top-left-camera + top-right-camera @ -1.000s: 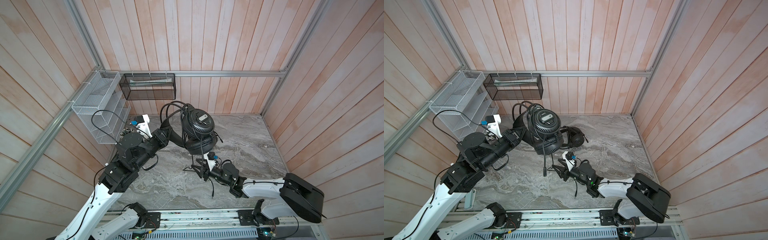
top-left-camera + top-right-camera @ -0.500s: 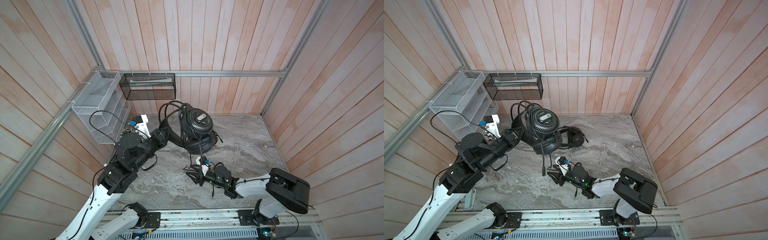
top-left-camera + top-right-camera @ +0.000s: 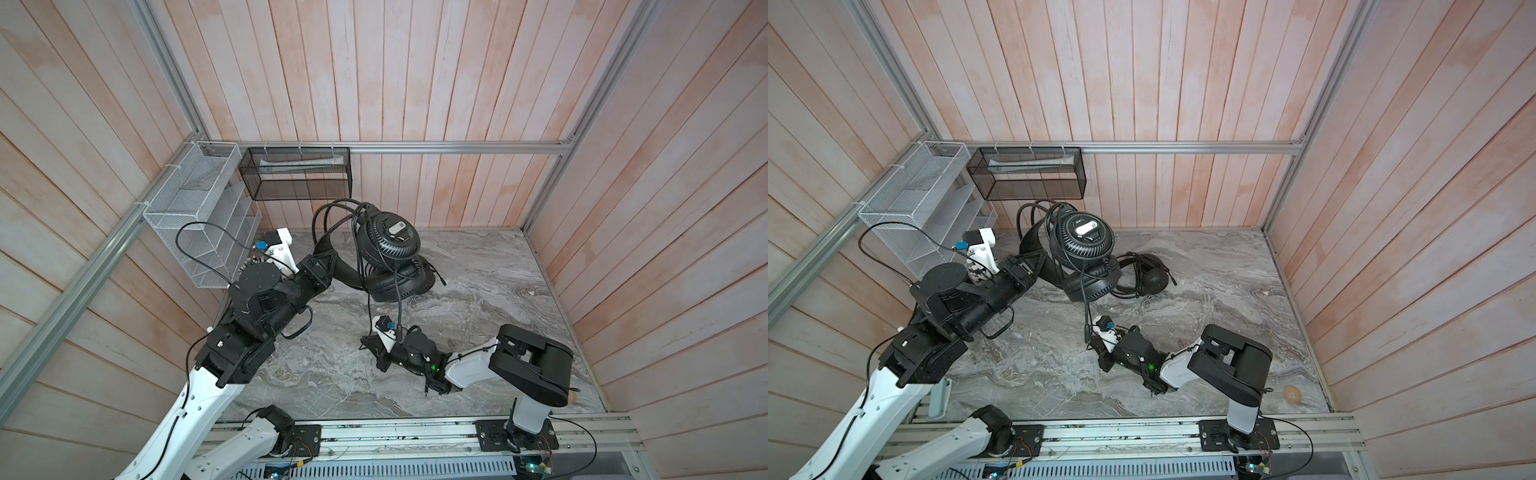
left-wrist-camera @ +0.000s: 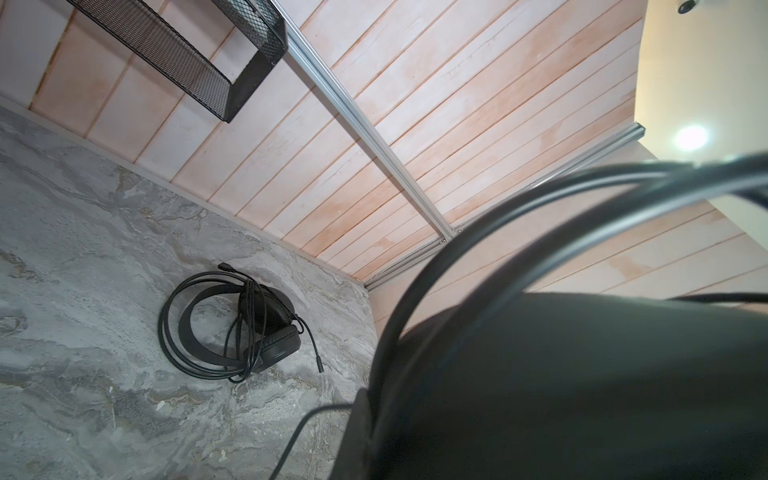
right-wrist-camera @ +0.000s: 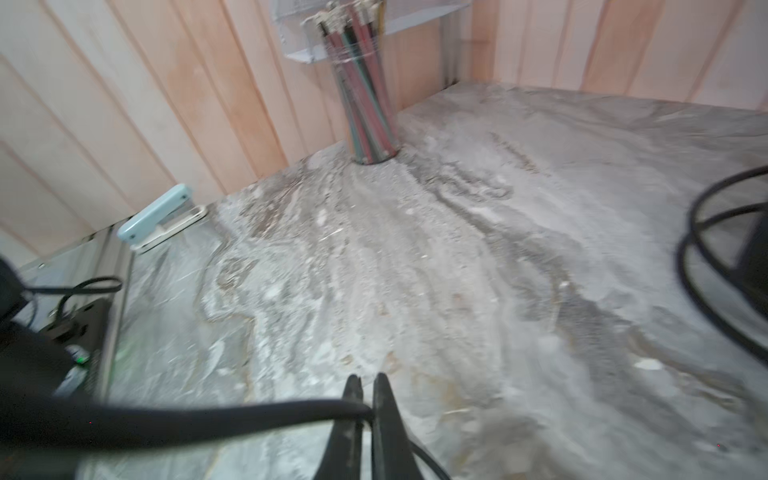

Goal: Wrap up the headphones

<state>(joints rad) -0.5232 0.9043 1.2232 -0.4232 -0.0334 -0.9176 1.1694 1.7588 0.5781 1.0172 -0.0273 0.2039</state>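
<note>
Right gripper [image 5: 368,386] shifted nearer, jaws now pinching cable [image 3: 399,316]. Left gripper [image 3: 332,261] clamped on headset [image 3: 388,239], lifted above so cable hangs free for winding.

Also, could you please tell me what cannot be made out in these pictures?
left gripper: fingertips hidden behind the raised headset in both top views, by its blurred band in the left wrist view.
second headset: mostly behind the raised one in a top view.
right gripper: pinch on the cable blurred in its wrist view, tiny in both top views.
</note>
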